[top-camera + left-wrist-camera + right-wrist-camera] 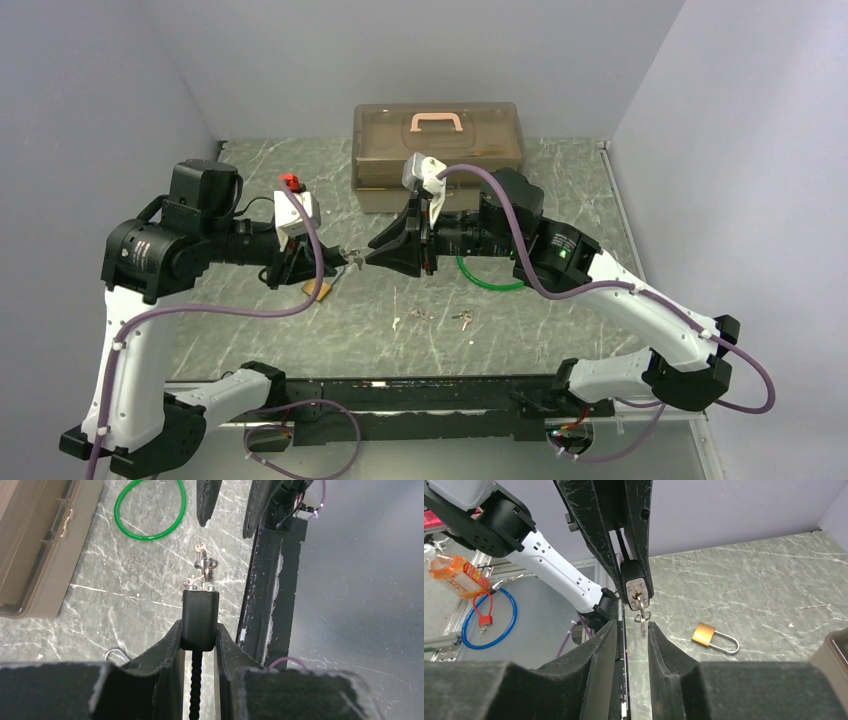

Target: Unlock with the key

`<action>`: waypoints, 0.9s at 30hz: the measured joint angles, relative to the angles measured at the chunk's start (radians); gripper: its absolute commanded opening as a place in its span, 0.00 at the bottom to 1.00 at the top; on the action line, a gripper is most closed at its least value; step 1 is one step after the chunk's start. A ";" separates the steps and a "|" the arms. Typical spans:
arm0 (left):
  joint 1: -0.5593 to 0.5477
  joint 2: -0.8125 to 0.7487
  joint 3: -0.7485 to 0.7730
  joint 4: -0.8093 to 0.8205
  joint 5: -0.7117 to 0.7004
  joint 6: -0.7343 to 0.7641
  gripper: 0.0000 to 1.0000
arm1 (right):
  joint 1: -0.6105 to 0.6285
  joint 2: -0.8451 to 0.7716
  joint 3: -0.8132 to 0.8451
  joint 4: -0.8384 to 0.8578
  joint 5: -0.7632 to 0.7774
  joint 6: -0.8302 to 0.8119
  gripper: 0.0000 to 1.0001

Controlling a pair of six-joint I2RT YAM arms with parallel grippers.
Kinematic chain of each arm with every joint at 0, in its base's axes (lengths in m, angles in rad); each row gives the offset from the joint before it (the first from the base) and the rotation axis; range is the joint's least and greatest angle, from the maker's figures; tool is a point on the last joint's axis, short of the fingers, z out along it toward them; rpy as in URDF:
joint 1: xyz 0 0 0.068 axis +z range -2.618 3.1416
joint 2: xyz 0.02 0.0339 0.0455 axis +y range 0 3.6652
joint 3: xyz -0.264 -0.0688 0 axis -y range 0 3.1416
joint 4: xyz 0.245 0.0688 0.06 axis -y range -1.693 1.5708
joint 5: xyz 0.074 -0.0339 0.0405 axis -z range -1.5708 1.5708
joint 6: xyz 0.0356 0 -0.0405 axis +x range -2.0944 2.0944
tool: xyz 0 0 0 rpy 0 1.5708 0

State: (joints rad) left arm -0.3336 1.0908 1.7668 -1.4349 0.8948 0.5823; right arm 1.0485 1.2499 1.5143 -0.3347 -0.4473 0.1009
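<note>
My left gripper [199, 627] is shut on a black padlock [200, 615], held off the table with its black cable shackle running back between the fingers. The same padlock [635, 582] faces the right wrist camera; a key [638, 597] sits in its keyhole and a key ring [642, 616] hangs from it. My right gripper [632, 626] is open, its fingertips on either side of the ring's lower end and not closed on it. From above, the left gripper [340, 258] and right gripper [375, 255] meet tip to tip over the table's middle.
A brass padlock [318, 290] lies on the table under the left gripper. Loose keys [415, 314] lie near the front. A green ring [490, 278] sits under the right arm, a brown toolbox [437, 150] at the back. A blue cable [489, 622] lies off the table.
</note>
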 measured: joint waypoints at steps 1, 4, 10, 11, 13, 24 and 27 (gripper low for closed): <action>0.000 -0.004 -0.002 -0.002 -0.003 0.000 0.00 | 0.000 0.000 0.000 0.002 -0.002 0.000 0.30; 0.000 -0.018 -0.003 -0.008 -0.008 0.000 0.00 | 0.000 0.002 0.000 0.009 -0.008 0.001 0.29; 0.000 -0.026 -0.007 -0.031 -0.010 0.005 0.00 | 0.000 0.036 0.005 0.021 -0.035 0.004 0.26; 0.000 -0.026 -0.007 -0.032 -0.009 0.006 0.00 | 0.000 0.044 0.005 0.021 -0.039 0.005 0.25; 0.000 -0.026 -0.007 -0.034 -0.009 0.008 0.00 | 0.000 0.059 0.005 0.021 -0.054 0.005 0.24; 0.000 -0.019 -0.007 -0.060 -0.002 0.035 0.00 | 0.000 0.084 0.022 0.020 -0.103 0.004 0.00; -0.002 -0.019 -0.007 -0.074 0.002 0.049 0.00 | 0.000 0.085 0.023 0.015 -0.115 0.002 0.00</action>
State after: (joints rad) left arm -0.3355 1.0721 1.7599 -1.5085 0.8963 0.6315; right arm 1.0485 1.3346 1.5368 -0.3195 -0.5621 0.1024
